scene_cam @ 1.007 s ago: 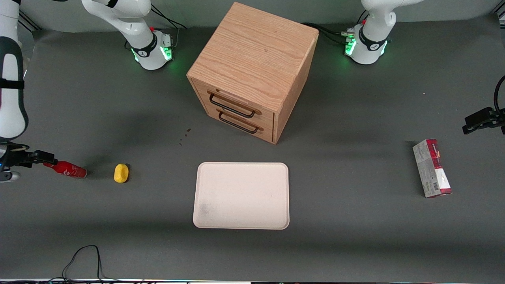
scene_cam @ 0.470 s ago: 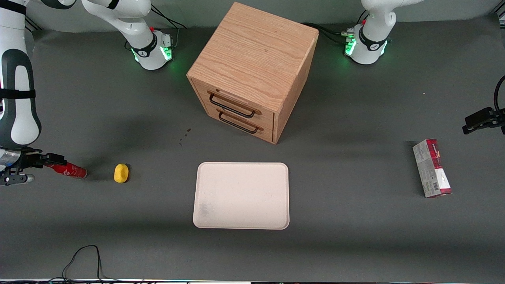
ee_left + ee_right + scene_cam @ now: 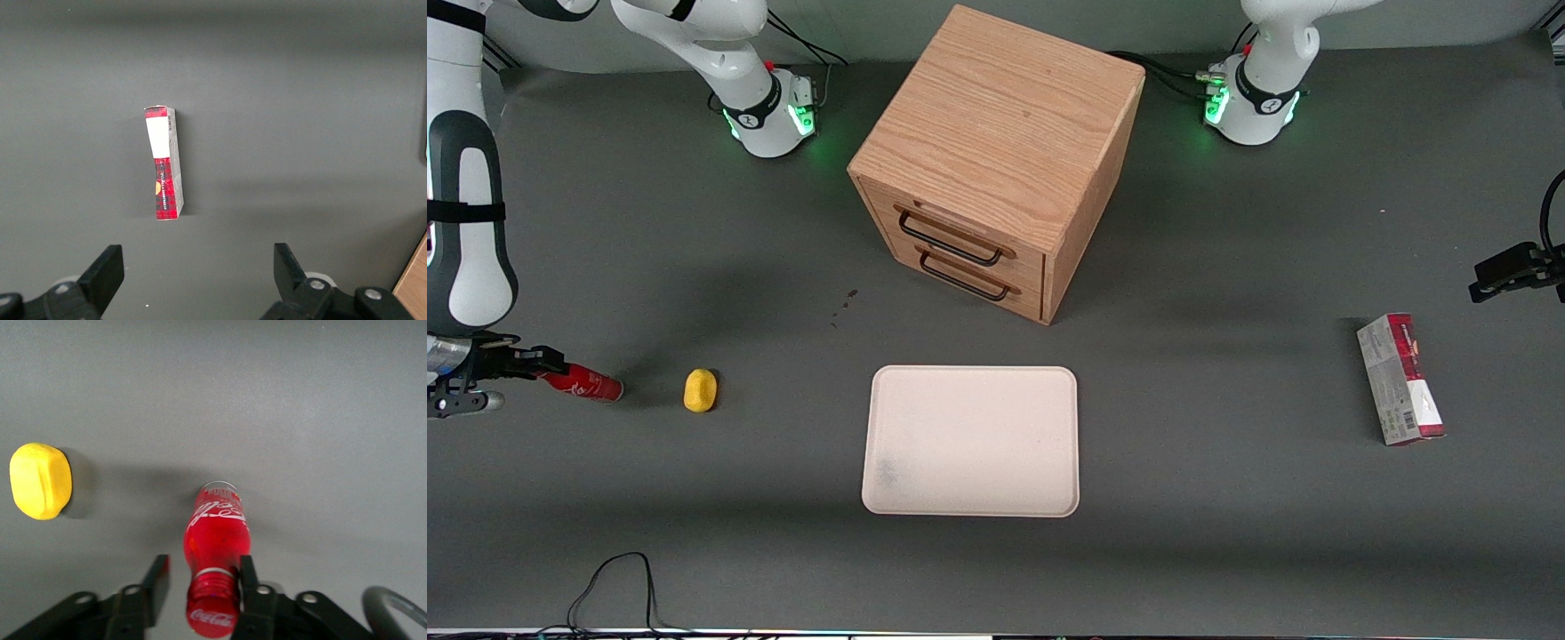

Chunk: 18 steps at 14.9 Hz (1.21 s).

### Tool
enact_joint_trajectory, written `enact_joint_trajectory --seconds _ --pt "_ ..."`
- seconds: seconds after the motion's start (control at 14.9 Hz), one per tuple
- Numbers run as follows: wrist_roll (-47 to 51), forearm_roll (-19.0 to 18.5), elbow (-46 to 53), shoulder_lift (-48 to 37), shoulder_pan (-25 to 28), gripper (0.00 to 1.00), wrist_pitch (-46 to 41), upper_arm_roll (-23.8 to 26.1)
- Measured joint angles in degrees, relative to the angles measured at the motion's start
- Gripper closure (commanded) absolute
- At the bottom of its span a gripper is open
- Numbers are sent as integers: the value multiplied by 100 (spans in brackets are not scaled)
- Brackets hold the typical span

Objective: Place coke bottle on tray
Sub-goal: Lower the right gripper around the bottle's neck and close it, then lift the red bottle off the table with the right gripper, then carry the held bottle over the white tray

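Observation:
The coke bottle (image 3: 591,385) stands upright on the dark table at the working arm's end, its cap pointing toward my gripper. In the right wrist view the bottle (image 3: 217,533) is red with white script. My gripper (image 3: 547,364) is well above the table and open, its two fingers straddling the bottle's neck and cap (image 3: 203,567). One finger (image 3: 248,577) touches the neck and the other stands a little apart. The cream tray (image 3: 969,440) lies flat mid-table, nearer the front camera than the wooden cabinet, with nothing on it.
A small yellow lump (image 3: 701,390) lies between bottle and tray; it also shows in the right wrist view (image 3: 40,480). A wooden two-drawer cabinet (image 3: 996,160) stands mid-table. A red-and-grey carton (image 3: 1400,378) lies toward the parked arm's end. A black cable (image 3: 614,578) loops at the front edge.
My gripper has moved down toward the bottle, and its fingers now flank the neck, where a second ago the cap still showed past them. The bottle has not moved.

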Motion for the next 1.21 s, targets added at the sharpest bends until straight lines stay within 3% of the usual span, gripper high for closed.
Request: enact_joint_trajectory --seconds 0.47,1.21 --pt "-71 2 247 -6 0 100 -147 -6" --pt "-97 -17 3857 -461 -7 100 -4539 -42"
